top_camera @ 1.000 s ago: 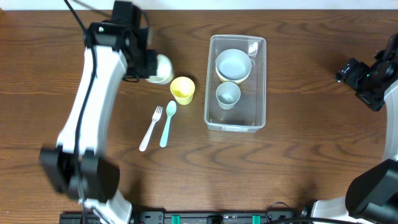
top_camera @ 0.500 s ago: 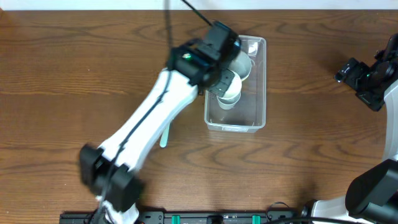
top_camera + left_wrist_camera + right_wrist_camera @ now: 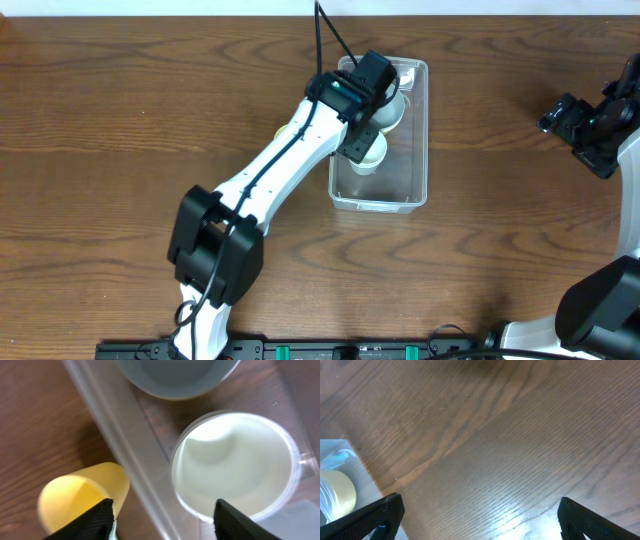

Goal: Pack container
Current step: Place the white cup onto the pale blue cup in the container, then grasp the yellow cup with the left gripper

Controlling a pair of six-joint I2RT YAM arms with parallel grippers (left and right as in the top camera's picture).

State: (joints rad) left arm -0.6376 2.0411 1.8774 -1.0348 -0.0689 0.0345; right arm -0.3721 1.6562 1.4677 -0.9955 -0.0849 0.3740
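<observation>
Overhead view: the left end effector (image 3: 162, 515), spread open, is now hovering over the container (image 3: 400, 185), having moved the pale cup (image 3: 232, 467) inside; the yellow cup (image 3: 75, 500) is waiting outside.

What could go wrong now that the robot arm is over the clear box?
The left gripper hangs open right above the container wall, so coming down could bump the rim and shove the container. It is also close to the yellow cup outside on the table, which a sideways move might tip over.
</observation>
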